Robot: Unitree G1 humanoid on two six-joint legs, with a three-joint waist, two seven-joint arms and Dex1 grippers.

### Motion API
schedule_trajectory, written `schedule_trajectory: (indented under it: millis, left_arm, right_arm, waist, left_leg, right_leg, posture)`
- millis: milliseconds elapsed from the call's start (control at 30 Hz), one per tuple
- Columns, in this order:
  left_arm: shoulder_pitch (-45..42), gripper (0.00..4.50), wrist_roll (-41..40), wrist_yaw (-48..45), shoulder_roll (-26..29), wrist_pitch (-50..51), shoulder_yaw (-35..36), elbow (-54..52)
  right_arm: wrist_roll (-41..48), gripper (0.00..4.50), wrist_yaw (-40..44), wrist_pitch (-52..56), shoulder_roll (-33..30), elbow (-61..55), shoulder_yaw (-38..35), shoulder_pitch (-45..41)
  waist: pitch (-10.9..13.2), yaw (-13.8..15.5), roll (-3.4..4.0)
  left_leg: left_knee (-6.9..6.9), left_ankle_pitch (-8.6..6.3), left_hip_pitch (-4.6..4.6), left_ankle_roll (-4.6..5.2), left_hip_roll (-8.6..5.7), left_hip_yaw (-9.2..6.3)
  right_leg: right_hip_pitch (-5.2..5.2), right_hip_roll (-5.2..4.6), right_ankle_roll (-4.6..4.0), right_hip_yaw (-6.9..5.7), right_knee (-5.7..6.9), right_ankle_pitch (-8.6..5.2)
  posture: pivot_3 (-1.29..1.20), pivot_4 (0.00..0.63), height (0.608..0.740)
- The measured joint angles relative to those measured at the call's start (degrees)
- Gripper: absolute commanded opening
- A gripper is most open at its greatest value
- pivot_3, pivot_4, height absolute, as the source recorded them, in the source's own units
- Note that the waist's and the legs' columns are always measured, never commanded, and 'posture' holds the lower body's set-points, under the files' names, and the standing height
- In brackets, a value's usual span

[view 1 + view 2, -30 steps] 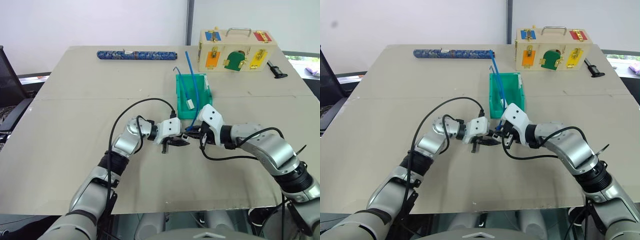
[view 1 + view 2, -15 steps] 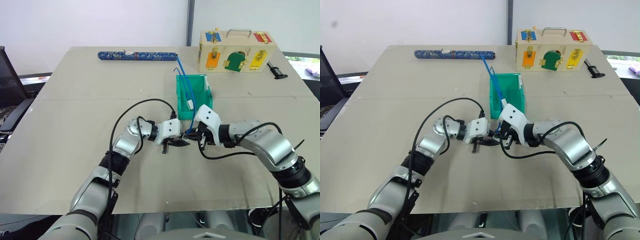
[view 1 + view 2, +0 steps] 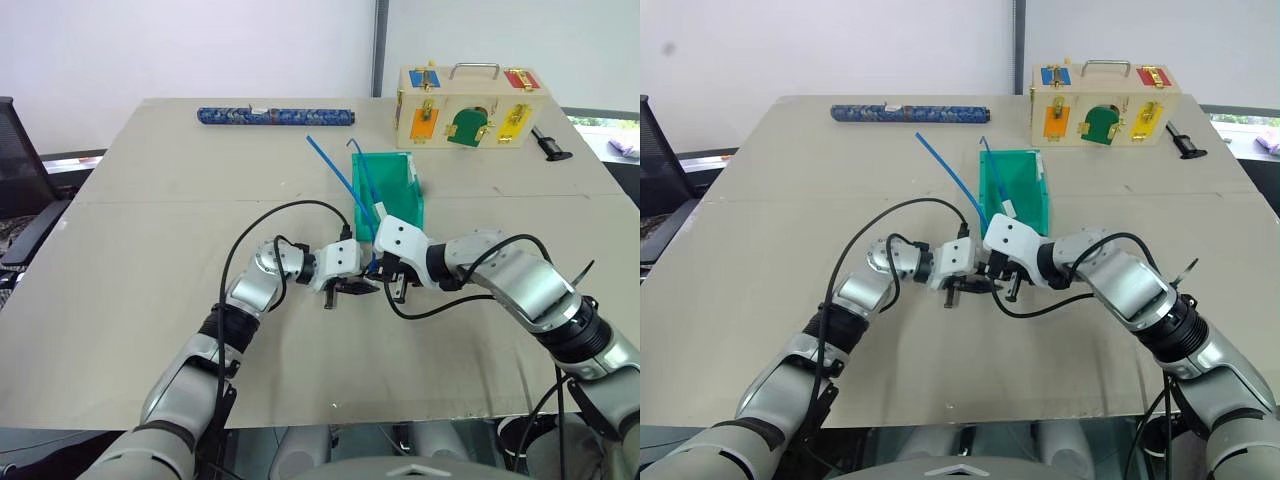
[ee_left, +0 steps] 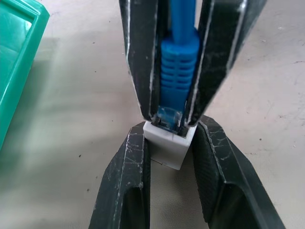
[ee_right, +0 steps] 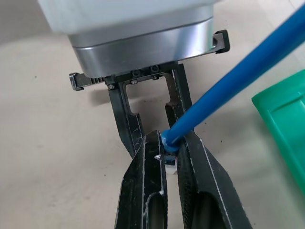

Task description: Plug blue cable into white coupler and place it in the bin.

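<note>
Left gripper [image 4: 167, 157] clamps the white coupler [image 4: 167, 145]; from the right, the right gripper [image 5: 172, 157] pinches the blue cable [image 4: 178, 52], its plug apparently entering the socket, axes aligned, just before the bin [image 3: 392, 195].

Cable [image 4: 178, 47]: I see bright blue, ribbed boot, clear plug tip.
Coupler [image 4: 169, 145]: I see plain white.
Bin [image 3: 392, 190]: I read it as teal-green.
Left gripper [image 4: 170, 191]: black fingers with fine pale scuffs.
Right gripper [image 5: 170, 157]: black fingers on a white wrist block.
Wooden box [image 3: 470, 105]: tan, with blue, red, orange, green and yellow patches.
Tube [image 3: 275, 116]: dark blue, mottled pattern.
Table [image 3: 150, 250]: beige.
</note>
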Motion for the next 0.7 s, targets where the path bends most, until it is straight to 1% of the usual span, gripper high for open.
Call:
schedule_trajectory:
  millis: [133,167,200,233,300,333,433,467,567,700]
  left_arm:
    - [0.9,0.67,0.0,0.7,0.2,2.8,0.3,-2.3]
    - [1.2,0.67,-0.1,0.9,0.3,3.4,0.5,-2.9]
    - [1.5,0.67,-0.1,1.1,0.3,3.9,0.5,-3.4]
    - [1.8,0.67,-0.1,1.2,0.4,5.0,0.4,-4.8]
    - [2.9,0.67,-0.6,1.4,0.3,6.4,0.4,-6.8]
    - [3.5,0.67,-0.9,1.5,0.4,7.6,0.6,-8.1]
    - [4.6,0.67,-2.2,1.5,0.6,11.4,0.9,-11.1]
    - [5.0,0.67,-2.6,1.6,0.8,13.0,1.0,-12.3]
    - [5.9,0.67,-3.6,2.1,1.1,16.4,1.6,-14.3]
    - [5.7,0.67,-9.4,3.9,0.5,28.2,4.6,-20.5]
  right_arm:
    - [-1.1,0.00,0.8,-4.4,1.2,1.8,-1.4,1.9]
    - [-0.9,0.34,0.9,-5.9,1.9,2.2,-2.8,3.2]
    - [-0.5,0.55,1.0,-7.0,2.4,2.5,-3.8,4.2]
    - [0.9,0.87,1.3,-8.5,3.2,2.7,-6.5,6.5]
    - [3.7,1.65,1.8,-9.5,4.0,2.1,-9.2,9.8]
    - [5.5,2.18,1.9,-10.1,4.4,0.5,-11.8,11.5]
    - [9.4,3.49,1.8,-10.9,3.1,-6.4,-19.9,13.3]
    - [10.7,3.85,1.3,-11.4,2.6,-9.2,-23.2,14.6]
    - [13.0,3.85,0.0,-11.6,2.0,-15.1,-27.4,18.1]
    - [12.6,3.85,-5.2,-11.6,0.2,-23.5,-32.6,26.8]
  waist:
    - [-0.1,-0.1,-0.04]
    - [-0.1,-0.1,-0.04]
    - [-0.1,-0.1,-0.04]
    - [-0.1,-0.1,-0.04]
    - [0.0,-0.1,0.01]
    - [0.0,-0.1,0.04]
    - [0.1,-0.1,0.08]
    - [0.1,0.0,0.08]
    - [0.1,0.0,0.06]
    - [0.1,0.1,0.04]
  left_leg:
    - [0.00,0.00,0.02,0.00,0.01,-0.01]
    - [0.00,0.00,0.02,0.00,0.02,0.00]
    - [0.00,0.00,0.02,0.00,0.02,0.01]
    - [0.00,0.00,0.00,0.00,0.02,-0.01]
    - [0.00,0.00,-0.13,0.00,0.03,-0.04]
    - [0.00,0.00,-0.23,0.00,0.03,-0.05]
    - [-0.01,0.00,-0.25,0.00,0.02,-0.08]
    - [-0.03,0.00,-0.25,0.00,0.02,-0.11]
    - [-0.09,0.00,-0.25,0.00,0.03,-0.16]
    - [-0.05,0.00,-0.28,0.00,0.03,-0.15]
  right_leg:
    - [0.01,0.01,0.00,0.00,0.00,0.00]
    - [0.01,0.01,0.00,0.01,0.00,0.00]
    - [0.01,0.01,0.00,0.01,0.01,0.00]
    - [0.00,0.02,0.00,0.01,0.01,0.00]
    - [-0.11,0.01,0.00,0.00,0.01,0.00]
    - [-0.21,0.00,0.00,0.00,0.01,0.01]
    - [-0.23,-0.01,0.00,-0.02,-0.01,0.01]
    - [-0.22,-0.01,0.01,-0.05,-0.01,0.00]
    - [-0.23,0.01,0.00,-0.10,-0.01,-0.01]
    - [-0.22,-0.02,0.02,-0.09,-0.01,-0.02]
  posture:
    - [0.00,0.150,0.740]
    - [0.00,0.150,0.740]
    - [0.00,0.150,0.740]
    - [0.00,0.150,0.740]
    - [0.00,0.150,0.740]
    - [0.00,0.150,0.740]
    - [0.00,0.150,0.740]
    - [0.00,0.150,0.740]
    - [0.00,0.150,0.740]
    - [0.00,0.150,0.740]
